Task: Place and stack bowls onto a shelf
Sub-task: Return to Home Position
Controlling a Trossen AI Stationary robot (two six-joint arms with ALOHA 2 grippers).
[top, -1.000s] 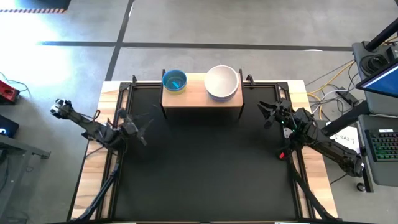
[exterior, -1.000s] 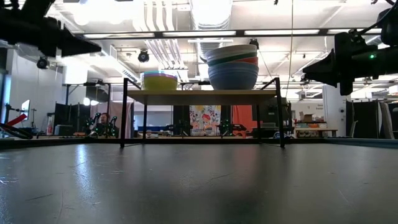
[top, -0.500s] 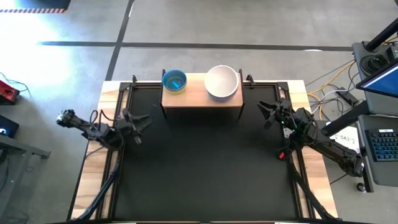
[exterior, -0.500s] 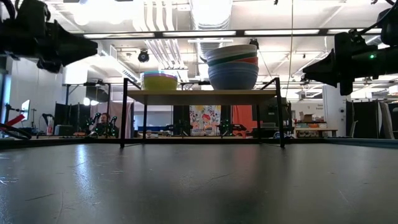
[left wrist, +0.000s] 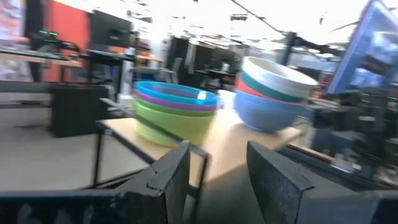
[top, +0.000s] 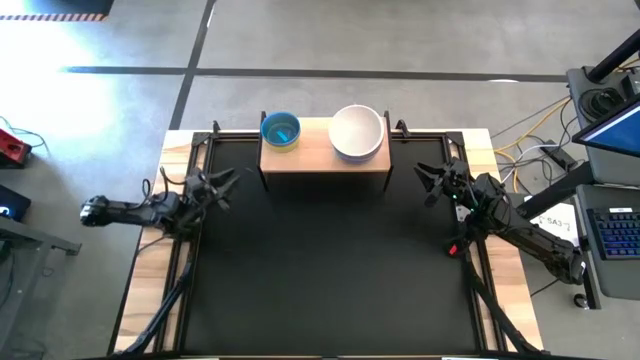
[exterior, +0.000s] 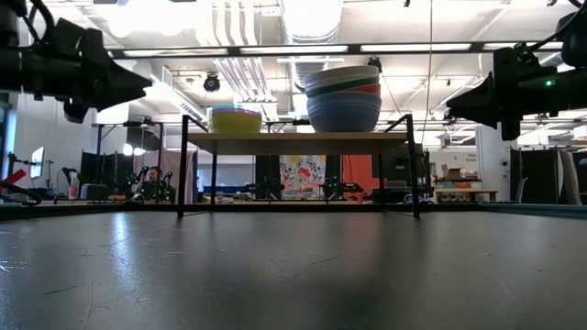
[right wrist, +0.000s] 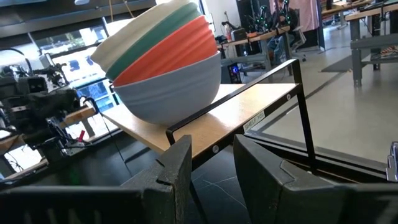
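The wooden shelf [top: 325,158] stands at the table's far edge on thin black legs. On its left part rests a small stack [left wrist: 176,113] with a blue bowl [top: 280,130] on top, then a magenta and a yellow-green one. On its right part rests a large stack [right wrist: 165,68]: white [top: 357,132] on top, then teal, red and lavender-blue. My left gripper [top: 222,182] hovers open by the table's left edge, left of the shelf, pointing at it. My right gripper [top: 425,181] hovers open to the right of the shelf. Neither holds anything.
The black table top [top: 330,270] has wooden edges and black rails along both sides. A laptop and cables [top: 610,215] sit off the table's right side. In the low view the room behind shows desks and equipment [exterior: 303,179].
My left arm has swung: its rear end has moved toward the table's near side, and the gripper has shifted a little toward the far edge and turned to face the shelf. In the low view it has also sunk somewhat. It has stayed open.
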